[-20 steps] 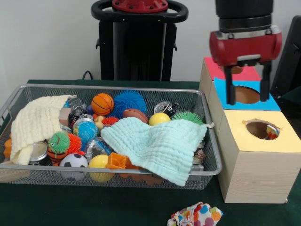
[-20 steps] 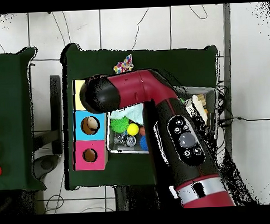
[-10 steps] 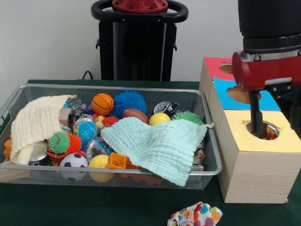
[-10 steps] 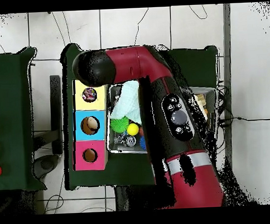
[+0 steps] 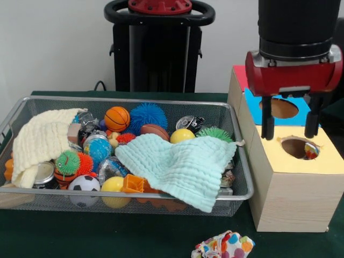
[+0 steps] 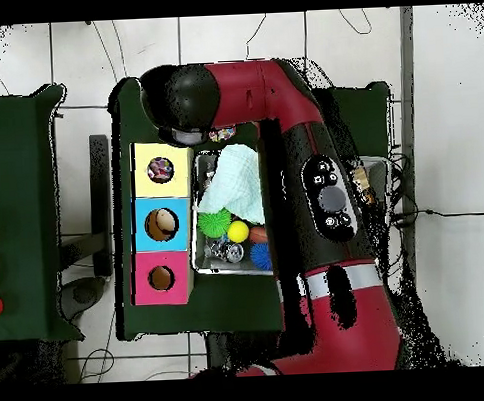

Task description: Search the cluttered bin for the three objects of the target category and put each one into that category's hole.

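**Open gripper hangs in front of the yellow hole, bin full beside it**

A red and black gripper (image 5: 288,126) hangs above the near end of a long wooden box (image 5: 287,201). Its two black fingers (image 5: 267,119) point straight down and stand wide apart, with nothing between them. They sit just in front of and above the round hole (image 5: 299,148) in the box's yellow top (image 5: 328,161). Something multicoloured shows inside that hole, at its right edge; what it is cannot be told.

Behind the yellow section comes a blue section (image 5: 252,105) with its own round hole (image 5: 279,108), then a red section (image 5: 240,78) mostly hidden by the gripper.

To the left of the box, a wire mesh bin (image 5: 236,193) sits on the green table (image 5: 107,236). A pale mint cloth (image 5: 180,166) is draped over its right half and a cream cloth (image 5: 40,142) over its left end. Between and around them lie a small basketball (image 5: 117,119), a blue spiky ball (image 5: 148,115), a brown football (image 5: 155,131), a yellow ball (image 5: 182,135), a green spiky ball (image 5: 216,133), a small soccer ball (image 5: 84,184) and a tin can (image 5: 43,174).

On the table in front of the bin lies a crumpled cloth with coloured dots (image 5: 224,245).

From overhead, the arm (image 6: 305,186) reaches across the bin, its dark end beside the yellow section (image 6: 161,170).
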`<state>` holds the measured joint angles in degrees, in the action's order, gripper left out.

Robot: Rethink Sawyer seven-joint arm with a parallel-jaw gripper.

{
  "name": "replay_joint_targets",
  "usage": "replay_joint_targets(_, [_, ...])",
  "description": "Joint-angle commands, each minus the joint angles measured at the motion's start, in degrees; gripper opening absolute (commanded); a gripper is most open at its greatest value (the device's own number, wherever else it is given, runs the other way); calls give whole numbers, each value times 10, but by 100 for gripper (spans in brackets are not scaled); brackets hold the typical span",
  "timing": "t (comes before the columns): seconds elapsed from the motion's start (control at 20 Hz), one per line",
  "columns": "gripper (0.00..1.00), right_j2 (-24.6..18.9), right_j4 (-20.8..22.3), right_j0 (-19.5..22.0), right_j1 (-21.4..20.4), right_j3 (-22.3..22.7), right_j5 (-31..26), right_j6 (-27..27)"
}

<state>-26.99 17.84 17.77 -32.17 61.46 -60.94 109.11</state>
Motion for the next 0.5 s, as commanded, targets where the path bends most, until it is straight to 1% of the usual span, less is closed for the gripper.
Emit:
replay_joint_targets(0.05, [100,14,42,2,-2,22,-17,-72])
replay_joint_targets(0.1, [100,16,47,1,10,12,-9,-65])
replay_joint_targets(0.15, [100,22,53,-6,17,9,9,-42])
replay_joint_targets(0.25, [100,27,59,-10,32,-5,25,-19])
replay_joint_targets(0.35, [100,28,60,-12,43,-25,30,-5])
replay_joint_targets(0.4, [100,26,60,-12,49,-37,19,-12])
replay_joint_targets(0.5, [100,23,68,-16,44,-61,-22,-39])
